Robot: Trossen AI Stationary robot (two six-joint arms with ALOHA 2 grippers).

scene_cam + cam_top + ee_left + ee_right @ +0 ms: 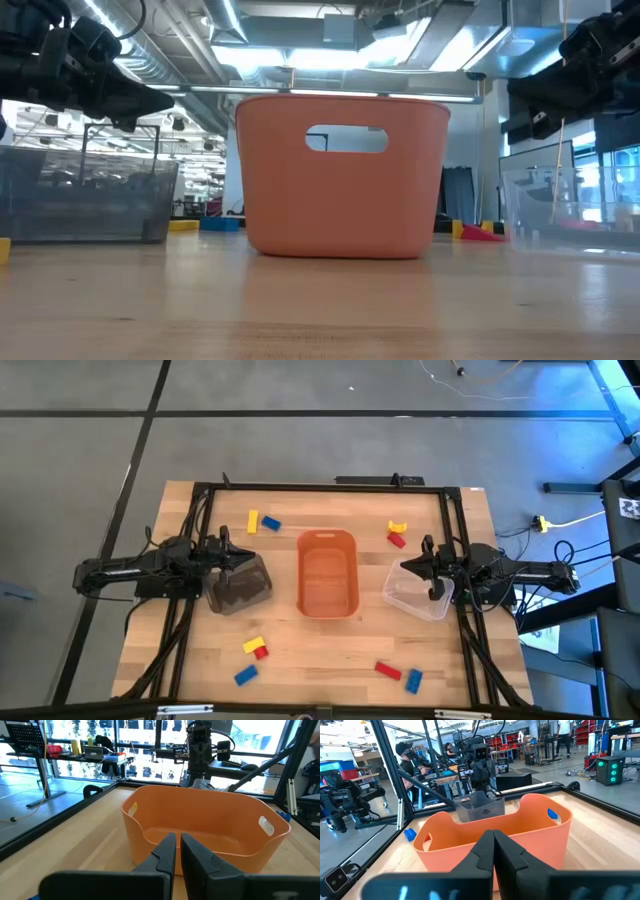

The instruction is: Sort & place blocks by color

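Observation:
Small red, yellow and blue blocks lie in four clusters on the wooden table. A yellow one (253, 521) and a blue one (271, 524) are far left. A yellow one (398, 526) and a red one (396, 540) are far right. Three lie near left (253, 650), and a red (388, 671) and a blue (414, 681) near right. My left gripper (178, 837) hangs shut and level over the dark bin (240, 585). My right gripper (493, 834) hangs shut and level over the clear bin (418, 592). Both point at the orange tub (327, 572) and hold nothing.
The orange tub (343, 175) stands at the table's middle, between the dark bin (85, 195) and the clear bin (570, 205). A black frame (320, 487) runs around the table's edges. Bare wood lies at the near edge between the block clusters.

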